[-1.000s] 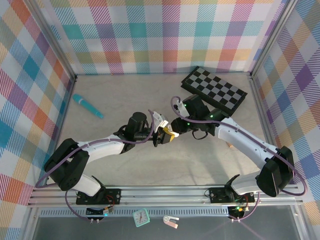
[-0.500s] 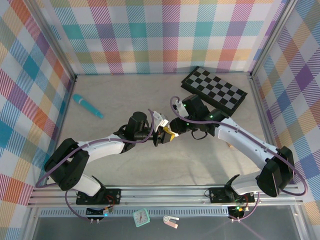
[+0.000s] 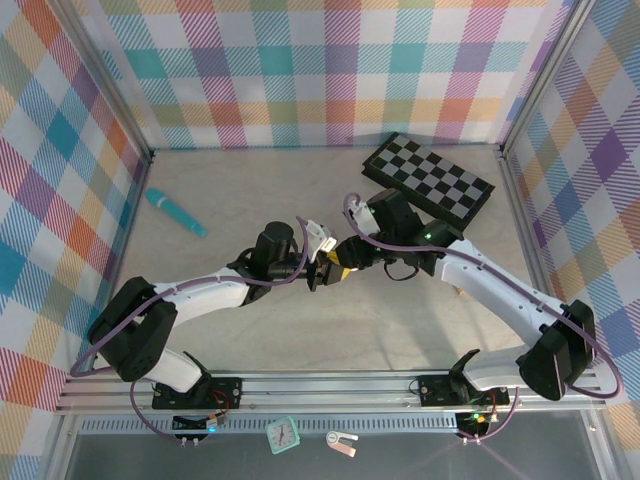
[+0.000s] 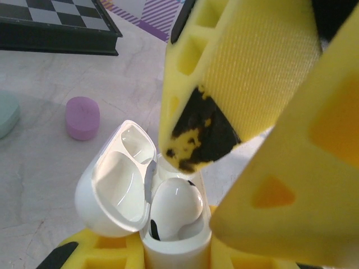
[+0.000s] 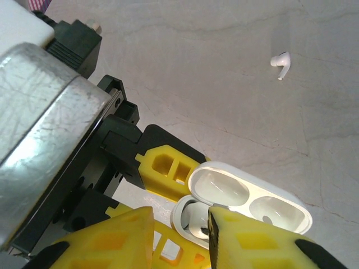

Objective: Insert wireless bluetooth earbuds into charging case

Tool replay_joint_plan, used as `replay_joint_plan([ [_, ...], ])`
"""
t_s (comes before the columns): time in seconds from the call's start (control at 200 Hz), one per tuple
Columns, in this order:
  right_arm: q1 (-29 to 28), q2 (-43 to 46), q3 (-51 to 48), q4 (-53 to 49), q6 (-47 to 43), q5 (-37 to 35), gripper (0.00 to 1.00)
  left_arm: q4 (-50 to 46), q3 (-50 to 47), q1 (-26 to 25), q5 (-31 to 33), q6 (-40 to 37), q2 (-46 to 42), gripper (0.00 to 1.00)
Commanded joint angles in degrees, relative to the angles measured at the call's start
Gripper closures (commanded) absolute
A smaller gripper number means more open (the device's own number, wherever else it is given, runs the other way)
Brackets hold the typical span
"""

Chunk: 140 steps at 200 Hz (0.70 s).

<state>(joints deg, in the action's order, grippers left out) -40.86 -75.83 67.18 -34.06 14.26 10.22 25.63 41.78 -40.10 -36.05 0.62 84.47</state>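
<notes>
Left wrist view: spread right gripper [image 4: 202,188] is masking part of the open charging case [image 4: 120,185] pinched by left gripper [image 4: 168,255], white earbud [image 4: 176,207] sitting inside just beneath.

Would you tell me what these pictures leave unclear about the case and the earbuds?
Second slot of the case: left wrist view, a finger of the right gripper covers it; full or empty, unclear.
Mint thing: same view, cut by the left edge; what it is, unclear.
Loose earbud: right wrist view, too small to tell which slot it fits.
Top view: the case is too small to make out.
</notes>
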Motion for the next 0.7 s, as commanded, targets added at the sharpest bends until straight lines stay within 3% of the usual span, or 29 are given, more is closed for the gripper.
replay_joint_plan([
  [0.0,-0.27,3.32,-0.27,-0.08,-0.56,-1.47,0.62,1.62,-0.87,-0.63,0.63,-2.92,-3.44,0.83],
  [0.21,-0.18,7.91,-3.07,4.08,0.09,-2.42,0.41,2.89,-3.88,-0.52,-0.11,-7.94,-7.20,0.82],
  [0.39,1.05,13.66,-8.12,10.99,2.56,-6.11,0.35,4.27,-7.08,1.48,0.99,-7.89,-11.74,0.82],
  [0.515,6.15,15.26,-11.24,14.14,7.64,-5.90,0.33,3.49,-8.70,2.60,2.01,-7.53,-15.51,0.82],
  [0.695,15.01,10.58,-14.04,18.91,13.60,2.39,0.33,1.85,-11.06,2.92,3.17,-7.47,-20.45,0.82],
])
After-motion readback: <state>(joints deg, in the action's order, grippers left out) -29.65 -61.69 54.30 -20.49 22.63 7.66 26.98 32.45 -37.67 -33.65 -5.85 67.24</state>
